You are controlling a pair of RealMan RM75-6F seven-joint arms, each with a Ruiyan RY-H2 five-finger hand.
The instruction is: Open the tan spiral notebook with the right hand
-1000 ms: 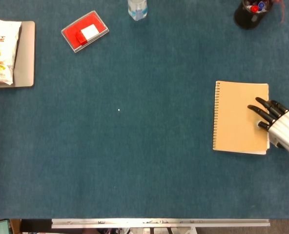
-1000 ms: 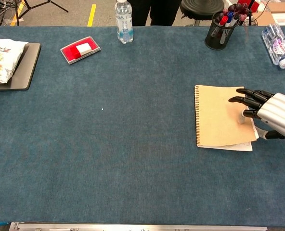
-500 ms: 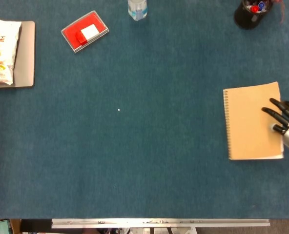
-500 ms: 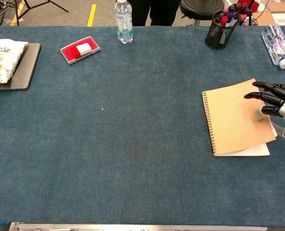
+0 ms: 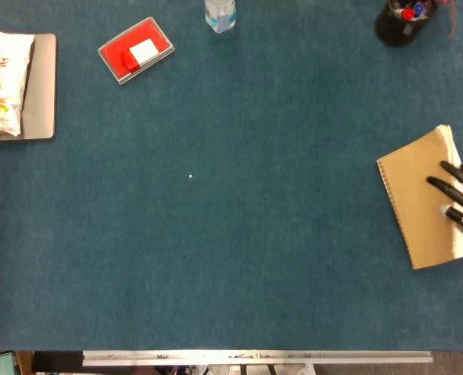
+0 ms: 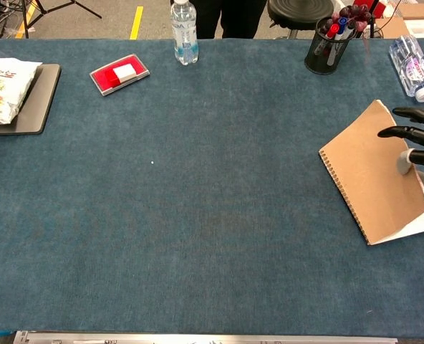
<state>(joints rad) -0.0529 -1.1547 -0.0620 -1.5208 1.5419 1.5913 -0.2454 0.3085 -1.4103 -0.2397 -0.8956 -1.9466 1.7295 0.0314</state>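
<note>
The tan spiral notebook (image 5: 419, 199) (image 6: 373, 175) lies at the table's right edge, turned askew with its spiral binding toward the lower left. Its tan cover is raised a little at the right, and white pages show beneath it along that edge. My right hand (image 5: 462, 195) (image 6: 420, 140) reaches in from the right frame edge. Dark fingers (image 6: 402, 132) lie on top of the cover and the thumb sits under its free edge, so the hand pinches the cover. No left hand shows in either view.
A black pen cup (image 5: 400, 22) (image 6: 326, 46) stands at the back right, with a water bottle (image 6: 411, 68) lying beside it. At the back stand an upright bottle (image 6: 184, 29) and a red box (image 5: 135, 51). A snack bag (image 5: 1, 82) rests on a grey tray (image 5: 44, 86) far left.
The notebook has slid to the right and turned counter-clockwise under my right hand. The cover's free edge has come up, showing more white page. The hand has drawn back toward the right frame edge.
</note>
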